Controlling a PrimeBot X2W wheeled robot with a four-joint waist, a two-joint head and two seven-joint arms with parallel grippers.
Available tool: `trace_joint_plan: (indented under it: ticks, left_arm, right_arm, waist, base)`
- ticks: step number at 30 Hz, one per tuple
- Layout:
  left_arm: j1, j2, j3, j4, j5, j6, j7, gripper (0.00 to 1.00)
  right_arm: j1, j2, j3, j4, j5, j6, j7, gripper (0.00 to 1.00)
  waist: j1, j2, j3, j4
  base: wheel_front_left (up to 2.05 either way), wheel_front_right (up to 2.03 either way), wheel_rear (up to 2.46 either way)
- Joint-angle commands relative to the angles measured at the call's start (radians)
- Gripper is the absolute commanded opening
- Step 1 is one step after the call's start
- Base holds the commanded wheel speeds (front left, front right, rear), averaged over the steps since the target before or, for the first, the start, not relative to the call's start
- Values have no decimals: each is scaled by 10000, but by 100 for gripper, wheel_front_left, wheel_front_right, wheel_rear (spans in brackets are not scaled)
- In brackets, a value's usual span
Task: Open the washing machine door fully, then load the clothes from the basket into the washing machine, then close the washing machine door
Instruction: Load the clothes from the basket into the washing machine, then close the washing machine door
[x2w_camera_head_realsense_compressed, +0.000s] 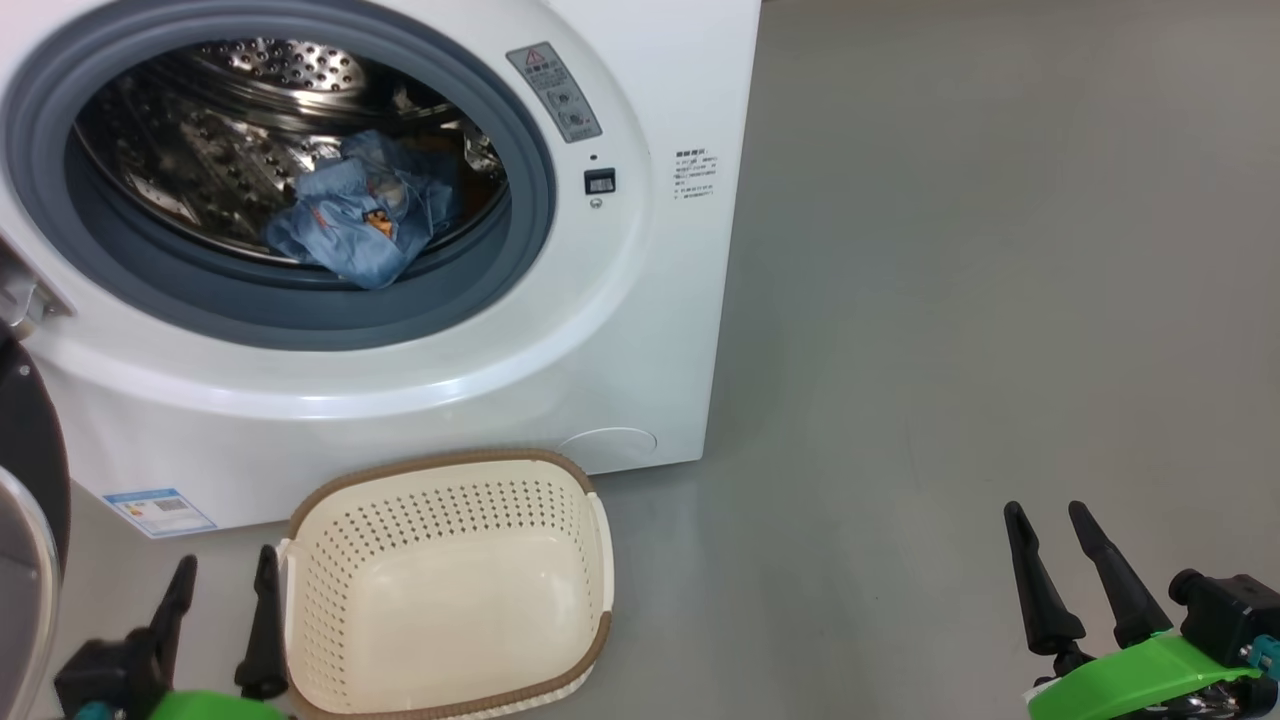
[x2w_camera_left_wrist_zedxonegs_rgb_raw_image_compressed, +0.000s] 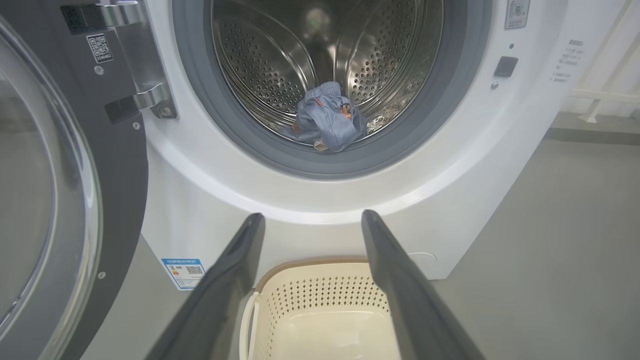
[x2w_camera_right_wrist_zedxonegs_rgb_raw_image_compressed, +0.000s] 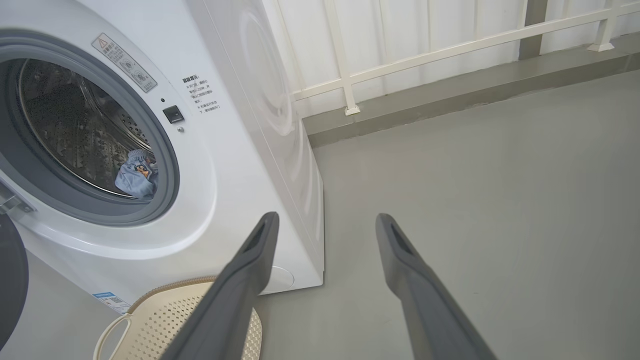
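The washing machine door (x2w_camera_left_wrist_zedxonegs_rgb_raw_image_compressed: 65, 190) stands swung wide on its hinge (x2w_camera_left_wrist_zedxonegs_rgb_raw_image_compressed: 142, 95) at the left of the washing machine (x2w_camera_head_realsense_compressed: 640, 300), which we judge leaves the mouth free for loading. The clothes (x2w_camera_head_realsense_compressed: 360, 215) lie bunched low at the front of the drum (x2w_camera_head_realsense_compressed: 250, 130), just inside the grey seal (x2w_camera_head_realsense_compressed: 530, 215). The basket (x2w_camera_head_realsense_compressed: 440, 462) sits on the floor (x2w_camera_head_realsense_compressed: 950, 350) close before the machine's foot and holds nothing we can see, so we judge the loading done and closing the door the step in hand. Our left gripper (x2w_camera_head_realsense_compressed: 226, 562) hovers just beside the basket's left wall, fingers spread and holding nothing. Our right gripper (x2w_camera_head_realsense_compressed: 1046, 515) hangs well apart over bare floor, likewise spread and empty. The door lies nearest the left gripper, off to its left and not touching it.
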Motion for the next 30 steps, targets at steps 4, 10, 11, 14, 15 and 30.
trace_joint_plan:
  ticks: [4, 10, 11, 14, 15, 30]
  left_arm:
    - [510, -10, 482, -850, 189, -24, -34, 100]
    - [656, -150, 510, -1020, 264, -24, -34, 100]
    - [638, -158, 494, -1015, 276, -24, -34, 100]
    - [606, -171, 474, -1014, 300, -24, -34, 100]
    - [604, -173, 469, -1017, 310, -24, -34, 100]
    - [666, -244, 655, -920, 381, -25, -34, 100]
  right_arm:
    - [124, -195, 149, -219, -77, 16, -48, 100]
    - [222, -188, 127, -239, -98, 16, -48, 100]
    - [233, -191, 133, -243, -101, 16, -48, 100]
    - [246, -204, 152, -252, -104, 16, -48, 100]
    - [247, -205, 149, -258, -105, 16, -48, 100]
    - [299, -149, 141, -289, -119, 16, -48, 100]
  waist:
    - [0, 0, -142, 14]
    - [0, 0, -196, 63]
    - [0, 0, -198, 68]
    - [0, 0, -206, 65]
    - [0, 0, -206, 62]
    - [0, 0, -209, 113]
  base:
    - [0, 0, 0]
    - [0, 0, 0]
    - [0, 0, 0]
    - [0, 0, 0]
    - [0, 0, 0]
    - [-17, 17, 0]
